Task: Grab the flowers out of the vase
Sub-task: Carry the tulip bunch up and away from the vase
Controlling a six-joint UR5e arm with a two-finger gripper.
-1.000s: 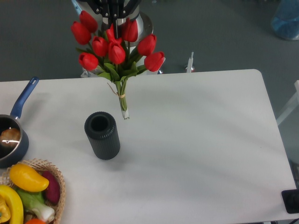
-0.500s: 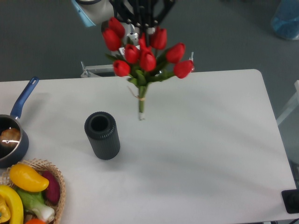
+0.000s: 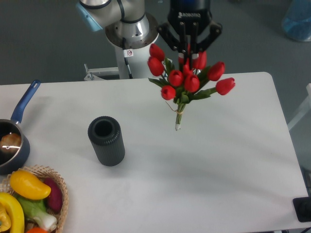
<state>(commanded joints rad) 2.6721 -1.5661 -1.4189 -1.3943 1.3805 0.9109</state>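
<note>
The end effector (image 3: 189,47) sits at the upper middle of the frame, its two fingers closed in among the red heads of the flowers (image 3: 190,80), so it is holding the bunch from above. The flowers hang directly below it, clear of everything, with their long axis running nearly straight down to the thin pale stalk tip, which ends over the bare white surface (image 3: 218,170). The vase (image 3: 106,141) stands upright, its round mouth open and holding nothing, well apart to the lower left of the bunch. Judging from this, the flowers are already out of the vase. A blue-handled saucepan (image 3: 10,141) and a basket of vegetables (image 3: 29,201) sit at the left edge.
</note>
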